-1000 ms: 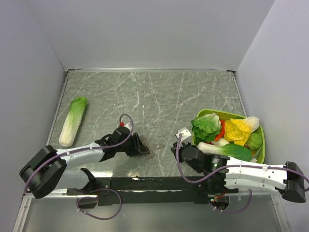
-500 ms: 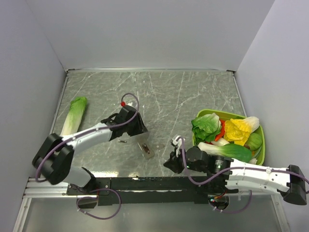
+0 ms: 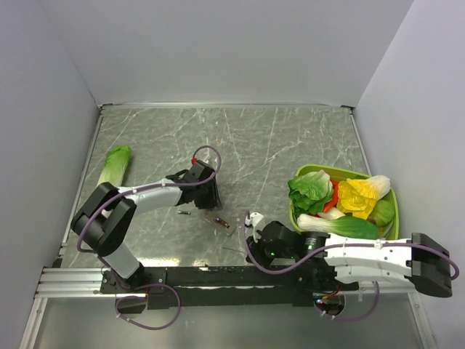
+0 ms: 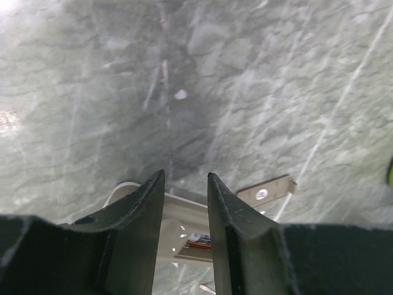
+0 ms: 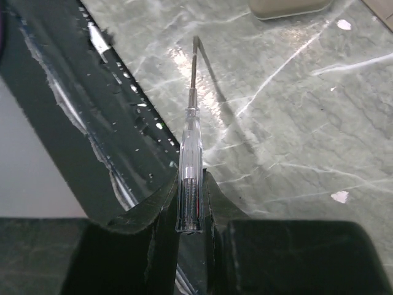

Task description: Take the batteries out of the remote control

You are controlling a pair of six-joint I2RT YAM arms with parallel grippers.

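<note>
The remote control (image 3: 221,223) lies recess-up on the marble table, just in front of my left gripper (image 3: 209,195). Through the left wrist view's gap the remote control (image 4: 184,216) shows one of the batteries (image 4: 200,239) in its recess. My left gripper (image 4: 185,174) hovers open, holding nothing. Another of the batteries (image 3: 184,212) lies loose on the table to the left. My right gripper (image 3: 248,238) sits near the front edge, right of the remote. In its wrist view the right gripper (image 5: 189,183) is shut on a clear-handled screwdriver (image 5: 190,147) pointing at the table.
A flat tan cover (image 4: 267,192) lies beside the remote. A green bowl (image 3: 392,225) of toy vegetables stands at the right. A long pale-green cabbage (image 3: 112,166) lies at the left. The black rail (image 5: 73,123) runs along the near edge, close to the screwdriver.
My left gripper has moved back from the remote. The right arm has moved down toward the front edge.
</note>
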